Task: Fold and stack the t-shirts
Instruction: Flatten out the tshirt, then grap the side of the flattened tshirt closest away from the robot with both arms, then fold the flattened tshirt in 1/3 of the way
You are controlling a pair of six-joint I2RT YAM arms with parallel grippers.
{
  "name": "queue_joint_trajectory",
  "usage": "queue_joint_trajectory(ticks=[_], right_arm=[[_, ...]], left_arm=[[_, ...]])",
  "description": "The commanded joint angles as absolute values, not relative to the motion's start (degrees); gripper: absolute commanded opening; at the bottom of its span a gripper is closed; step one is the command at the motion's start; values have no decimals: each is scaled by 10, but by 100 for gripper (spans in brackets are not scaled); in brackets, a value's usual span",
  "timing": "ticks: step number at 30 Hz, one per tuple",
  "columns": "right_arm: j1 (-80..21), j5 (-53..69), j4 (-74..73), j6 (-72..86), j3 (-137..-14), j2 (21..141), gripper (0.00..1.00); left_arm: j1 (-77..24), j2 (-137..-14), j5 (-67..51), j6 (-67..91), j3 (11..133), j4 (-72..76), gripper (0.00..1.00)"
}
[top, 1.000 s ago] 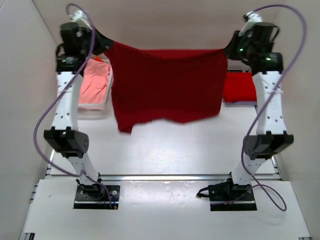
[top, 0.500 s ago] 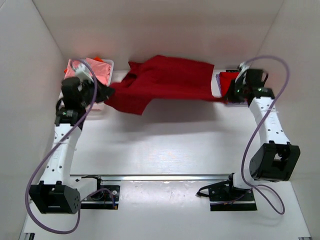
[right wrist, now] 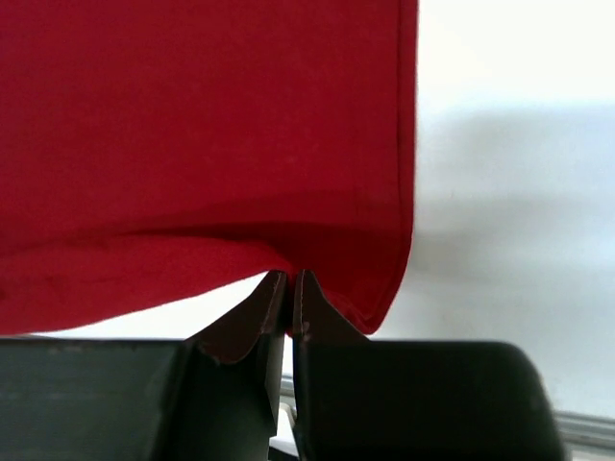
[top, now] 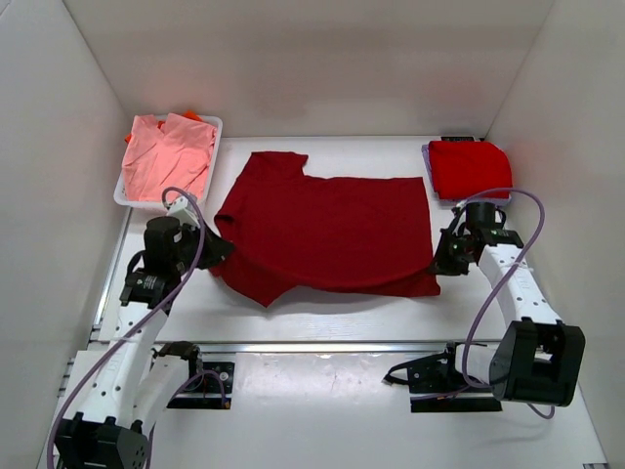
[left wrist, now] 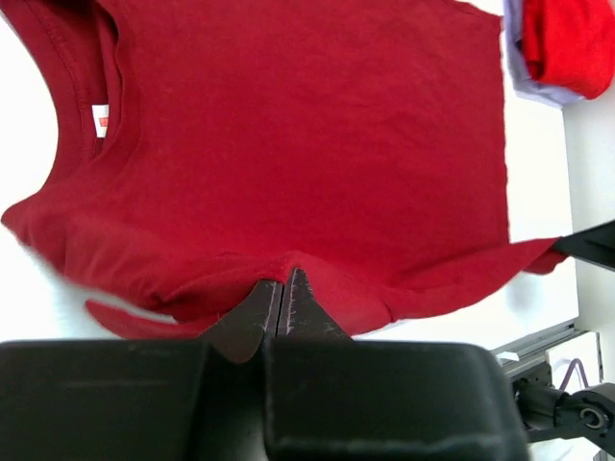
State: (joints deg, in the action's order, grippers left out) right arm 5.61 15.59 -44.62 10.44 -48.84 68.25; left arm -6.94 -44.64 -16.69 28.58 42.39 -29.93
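Pinching the dark maroon t-shirt (top: 327, 230), spread on the table (top: 322, 318) with its near side still held up, by 2 near edges: left gripper (left wrist: 283, 288) at the sleeve side, right gripper (right wrist: 291, 288) at the hem corner, both clamped on cloth.

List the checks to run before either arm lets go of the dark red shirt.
1. Left gripper shut on the maroon t-shirt at its near edge: ok.
2. Right gripper shut on the shirt's near right corner: ok.
3. Maroon t-shirt flat on the table: not ok. The cloth is rumpled and folded beside the left gripper.
4. Salmon pink t-shirt in the white tray, apart from the maroon one: ok.
5. Gap between the maroon shirt's far right corner and the bright red t-shirt: cannot tell, they lie very close.
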Motion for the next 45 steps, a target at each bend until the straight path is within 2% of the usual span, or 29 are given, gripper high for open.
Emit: queue_joint_trajectory(ticks=[1, 8, 17, 31, 41, 43, 44, 45], right_arm=[[66, 153, -446, 103, -461, 678, 0], [69, 150, -421, 98, -448, 717, 0], [66, 151, -395, 88, -511, 818, 0], [45, 142, -386, 76, -629, 974, 0], [50, 133, -397, 82, -659, 997, 0], [51, 124, -388, 83, -656, 997, 0], [52, 114, -380, 80, -654, 987, 0], [48, 108, -374, 80, -651, 986, 0]], left_arm=[[-69, -441, -159, 295, 383, -301, 0], [-60, -432, -136, 304, 340, -294, 0], [-34, -475, -127, 307, 339, -252, 0], [-13, -635, -135, 281, 405, -192, 0], [-19, -779, -148, 279, 463, -147, 0], [-15, -793, -145, 283, 468, -141, 10], [-13, -799, -142, 281, 469, -139, 8], [-12, -801, -138, 286, 465, -135, 0]])
